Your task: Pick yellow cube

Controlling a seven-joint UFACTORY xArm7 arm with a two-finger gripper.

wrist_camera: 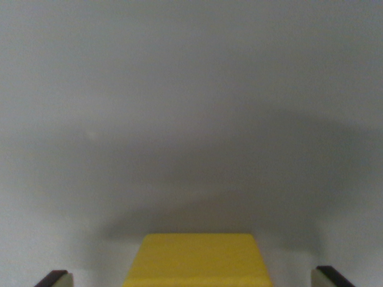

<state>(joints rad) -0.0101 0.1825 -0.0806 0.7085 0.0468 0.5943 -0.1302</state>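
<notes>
End effector (194, 278): released, dark-tipped fingers (55, 278) spread wide at either lower corner. Solid yellow cube (197, 263): centred between them, untouched, gaps both sides. Advised: descend straight, close evenly on opposite faces, keep it square. Beyond: plain grey matte tabletop (191, 89), shadowed.

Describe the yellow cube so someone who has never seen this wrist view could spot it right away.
Start from the plain grey surface that fills the wrist view. At the bottom centre sits the yellow cube, between the two dark fingers showing at the lower corners. It is the only brightly coloured thing in the picture.
</notes>
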